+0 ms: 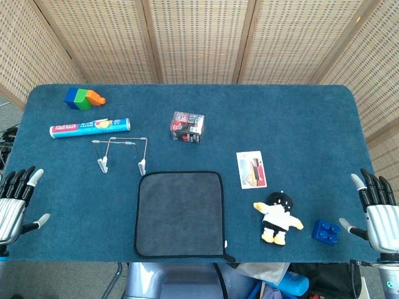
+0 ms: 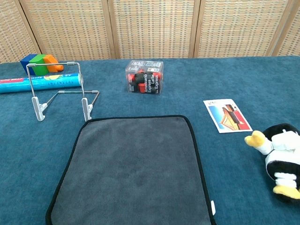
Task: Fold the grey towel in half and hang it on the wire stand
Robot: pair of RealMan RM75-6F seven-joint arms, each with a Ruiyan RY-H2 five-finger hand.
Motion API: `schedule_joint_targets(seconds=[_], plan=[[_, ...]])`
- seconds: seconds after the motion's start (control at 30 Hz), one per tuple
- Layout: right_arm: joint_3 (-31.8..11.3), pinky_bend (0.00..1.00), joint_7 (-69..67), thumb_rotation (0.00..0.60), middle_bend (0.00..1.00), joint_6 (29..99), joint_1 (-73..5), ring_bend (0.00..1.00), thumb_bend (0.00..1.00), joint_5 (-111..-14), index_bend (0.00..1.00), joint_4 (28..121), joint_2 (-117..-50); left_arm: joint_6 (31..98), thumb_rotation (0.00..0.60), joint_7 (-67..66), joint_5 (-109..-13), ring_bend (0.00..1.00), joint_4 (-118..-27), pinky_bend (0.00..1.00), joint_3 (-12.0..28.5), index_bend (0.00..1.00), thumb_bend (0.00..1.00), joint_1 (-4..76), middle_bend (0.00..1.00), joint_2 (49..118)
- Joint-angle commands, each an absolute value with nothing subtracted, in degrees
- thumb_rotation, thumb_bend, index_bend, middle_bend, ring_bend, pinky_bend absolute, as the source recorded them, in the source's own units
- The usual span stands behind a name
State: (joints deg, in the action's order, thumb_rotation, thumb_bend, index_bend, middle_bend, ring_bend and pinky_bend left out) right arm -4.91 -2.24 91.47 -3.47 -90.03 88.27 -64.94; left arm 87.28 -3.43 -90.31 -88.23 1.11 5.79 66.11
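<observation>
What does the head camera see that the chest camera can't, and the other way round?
Only the head view shows the left hand and right hand, both open at the table's edges, plus the blue brick. The chest view shows nothing extra, only a closer look. Both show the grey towel lying flat, the wire stand, the clear box, the card and the penguin toy.

Woven wicker screen panels (image 1: 199,37), blue-carpeted table (image 1: 299,112), grey floor (image 1: 5,115)

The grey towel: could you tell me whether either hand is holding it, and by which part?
Nothing is held. The grey towel lies flat; left hand and right hand are open.
</observation>
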Motion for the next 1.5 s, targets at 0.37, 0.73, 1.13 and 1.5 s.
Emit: schedule_joint_targets(seconds=[0.37,0.73,1.13,1.5], plan=[[-5.7,0.0,-2.2,0.6,0.0,90.9,-3.6,0.0,0.0,-88.5,0.0,87.9,-65.2,85.2,0.6,-5.0,-95.8,0.0,-86.2,0.0,0.8,0.0,0.19,9.5,0.0,68.8],[-7.7,0.0,-0.5,0.6,0.0,87.4,-4.8,0.0,0.0,-83.2,0.0,87.8,-65.7,85.8,0.6,12.2,-116.0,0.0,-55.2,0.0,-2.2,0.04,0.25,25.8,0.0,84.4],[-9.3,0.0,0.5,0.6,0.0,83.4,-6.0,0.0,0.0,-77.8,0.0,85.9,-66.6,83.6,0.6,20.0,-117.0,0.0,-39.0,0.0,-6.6,0.27,0.29,31.4,0.0,92.8],[-9.9,0.0,0.6,0.6,0.0,81.6,-6.7,0.0,0.0,-75.9,0.0,85.0,-67.0,83.5,0.6,22.5,-116.8,0.0,-29.1,0.0,-10.8,0.31,0.29,32.1,0.0,98.2]])
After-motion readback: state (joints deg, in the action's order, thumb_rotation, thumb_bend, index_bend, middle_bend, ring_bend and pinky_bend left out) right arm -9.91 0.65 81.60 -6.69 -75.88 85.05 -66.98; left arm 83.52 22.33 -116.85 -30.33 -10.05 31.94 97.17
